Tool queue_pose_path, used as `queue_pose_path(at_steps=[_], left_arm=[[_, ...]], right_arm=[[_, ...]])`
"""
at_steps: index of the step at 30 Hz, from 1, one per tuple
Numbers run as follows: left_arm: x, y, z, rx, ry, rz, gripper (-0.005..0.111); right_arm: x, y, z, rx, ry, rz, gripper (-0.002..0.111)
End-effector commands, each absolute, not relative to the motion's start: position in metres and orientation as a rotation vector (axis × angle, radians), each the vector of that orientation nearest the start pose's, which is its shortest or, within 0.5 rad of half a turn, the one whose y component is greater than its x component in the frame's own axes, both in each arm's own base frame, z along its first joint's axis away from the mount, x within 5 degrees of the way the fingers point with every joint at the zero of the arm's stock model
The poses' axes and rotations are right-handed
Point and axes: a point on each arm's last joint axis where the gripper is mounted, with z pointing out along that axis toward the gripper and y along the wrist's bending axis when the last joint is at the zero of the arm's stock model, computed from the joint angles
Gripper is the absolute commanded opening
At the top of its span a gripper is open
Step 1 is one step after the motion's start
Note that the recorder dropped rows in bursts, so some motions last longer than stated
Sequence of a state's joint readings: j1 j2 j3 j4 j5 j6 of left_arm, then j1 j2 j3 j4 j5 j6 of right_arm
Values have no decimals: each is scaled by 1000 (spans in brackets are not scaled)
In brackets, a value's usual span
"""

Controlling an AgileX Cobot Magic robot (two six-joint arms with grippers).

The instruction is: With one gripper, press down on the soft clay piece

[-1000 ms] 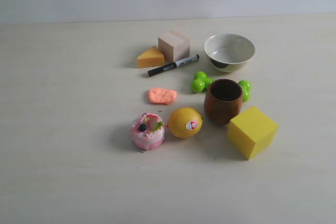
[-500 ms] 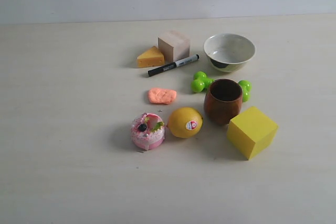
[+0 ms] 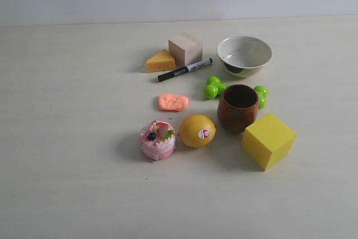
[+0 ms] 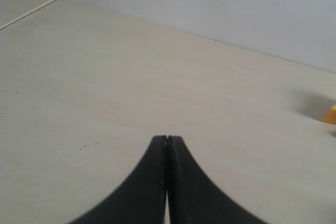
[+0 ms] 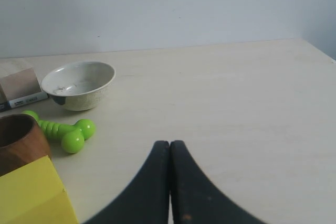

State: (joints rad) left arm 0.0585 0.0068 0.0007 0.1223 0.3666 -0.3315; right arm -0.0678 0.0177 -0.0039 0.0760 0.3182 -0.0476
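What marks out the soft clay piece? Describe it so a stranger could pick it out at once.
On the pale table, find the cluster of objects. Between the black marker pen and the pink round cake lies the soft clay piece. It is the only flat, bumpy-edged salmon-orange lump, lower than the orange cheese wedge and smaller than the lemon.

Left gripper (image 4: 167,141) — black fingers pressed tip to tip, empty, low over bare table. Right gripper (image 5: 170,145) — same closed pose, nothing held. Neither arm shows in exterior view.
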Motion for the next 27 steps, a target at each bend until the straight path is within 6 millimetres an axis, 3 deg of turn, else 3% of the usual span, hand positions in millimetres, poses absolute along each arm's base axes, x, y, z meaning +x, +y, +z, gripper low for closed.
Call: queue_pose_path(at_steps=[1, 16, 18, 21, 27], left_arm=[[52, 7, 180, -275, 1833, -67, 0], [53, 4, 180, -329, 1824, -156, 0], [53, 3, 180, -307, 1825, -147, 0], [53, 0, 180, -124, 1844, -79, 0], [53, -1, 180, -104, 1845, -76, 0]], right_arm=[[55, -1, 184, 58, 1806, -10, 0], [55, -1, 184, 58, 1806, -10, 0], [55, -1, 184, 58, 1806, -10, 0], [55, -1, 184, 58, 1806, -10, 0], [55, -1, 184, 58, 1806, -10, 0]])
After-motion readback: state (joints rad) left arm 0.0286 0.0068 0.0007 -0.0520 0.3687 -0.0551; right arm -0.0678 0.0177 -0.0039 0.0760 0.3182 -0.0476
